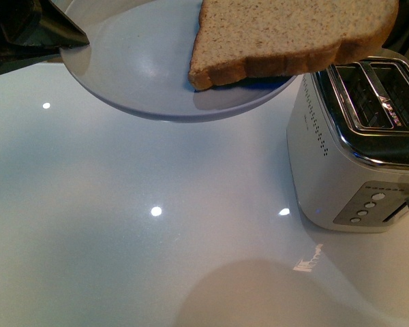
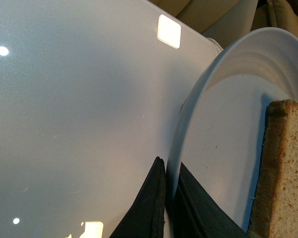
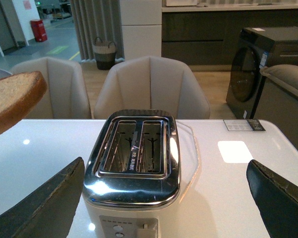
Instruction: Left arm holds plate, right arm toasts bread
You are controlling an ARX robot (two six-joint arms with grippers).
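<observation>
The pale plate [image 1: 136, 68] hangs above the white table, tilted a little, with my left gripper [image 1: 68, 34] shut on its left rim. In the left wrist view the black fingers [image 2: 154, 198] pinch the plate's [image 2: 223, 124] edge at the left gripper [image 2: 170, 166]. The bread [image 1: 286, 34] lies on the plate and juts past its right rim toward the toaster [image 1: 354, 150]; its crust [image 2: 283, 168] shows beside the fingers. My right gripper [image 3: 165, 163] is open, its fingers [image 3: 44, 203] wide on either side of the toaster [image 3: 134, 168], with the bread [image 3: 15, 96] off to one side. Both slots are empty.
The glossy white table [image 1: 157, 259] runs under the plate and toaster. Two beige chairs [image 3: 151, 87] stand behind the far table edge, and a dark appliance [image 3: 248, 69] stands beyond. A small card [image 3: 244, 125] lies near the table's far corner.
</observation>
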